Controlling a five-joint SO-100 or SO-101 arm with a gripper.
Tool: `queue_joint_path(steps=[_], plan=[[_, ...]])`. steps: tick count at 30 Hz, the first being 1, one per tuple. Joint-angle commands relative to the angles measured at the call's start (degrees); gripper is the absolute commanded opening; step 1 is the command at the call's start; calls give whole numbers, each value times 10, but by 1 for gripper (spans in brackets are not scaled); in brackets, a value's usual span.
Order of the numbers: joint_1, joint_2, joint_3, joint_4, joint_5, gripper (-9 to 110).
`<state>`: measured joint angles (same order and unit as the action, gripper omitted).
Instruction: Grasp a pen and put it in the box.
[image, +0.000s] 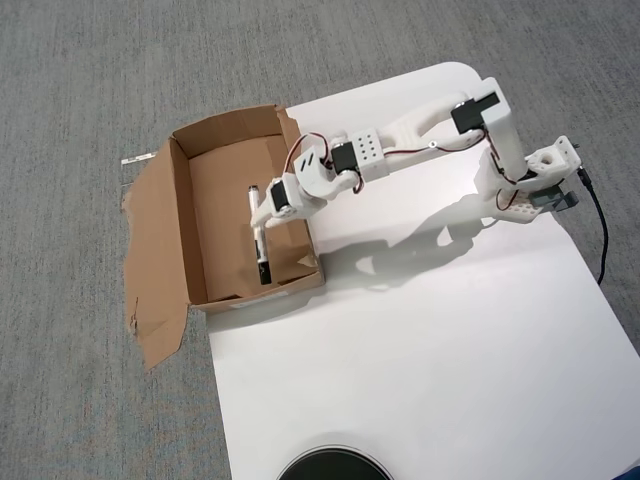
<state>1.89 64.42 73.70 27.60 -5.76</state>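
The jaws (257, 218) are closed narrowly around the pen (259, 236), gripping it near the middle of its white barrel, in the overhead view. The pen hangs lengthwise inside the box (180, 215), its small end pointing toward the far wall and its black cap (265, 270) toward the near wall; whether the cap touches the box floor cannot be told from above. The white arm (400, 140) reaches from its base (535, 180) at the right edge of the white desk (420, 340) leftward over the box's right wall. The box sits at the desk's left edge, wholly on the desk, with one ragged flap (155, 270) sticking out above the grey carpet to its left. A dark round object (330, 466) shows at the bottom edge of the picture.
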Motion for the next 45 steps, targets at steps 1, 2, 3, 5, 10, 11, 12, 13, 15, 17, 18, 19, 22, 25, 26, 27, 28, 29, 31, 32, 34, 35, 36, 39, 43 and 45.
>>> queue_joint_path(steps=[1,2,3,5,10,11,12,13,15,17,18,19,22,25,26,27,28,29,31,32,34,35,36,39,43,45], plan=[[0,15,-13,1,-4,15],[0,16,-13,1,-4,15],[0,16,-13,1,-3,15],[0,17,-13,1,0,15],[0,36,-11,3,1,15],[0,47,-9,3,1,15],[0,60,-7,3,1,14],[0,75,-6,4,1,14],[0,113,-3,4,1,14],[0,154,-2,14,0,14],[0,176,-2,25,-2,14],[0,197,-2,39,-3,14],[0,262,-3,86,0,14],[0,302,-3,133,1,14],[0,309,-3,145,1,14],[0,315,-3,158,1,14],[0,320,-3,170,2,14],[0,324,-3,179,2,14],[0,332,-3,196,2,14],[0,338,-3,204,2,14],[0,358,-3,217,2,14],[0,370,-3,223,2,14],[0,386,-3,229,2,14],[0,439,-2,258,2,14],[0,505,-2,315,2,14],[0,542,-2,343,2,14]])
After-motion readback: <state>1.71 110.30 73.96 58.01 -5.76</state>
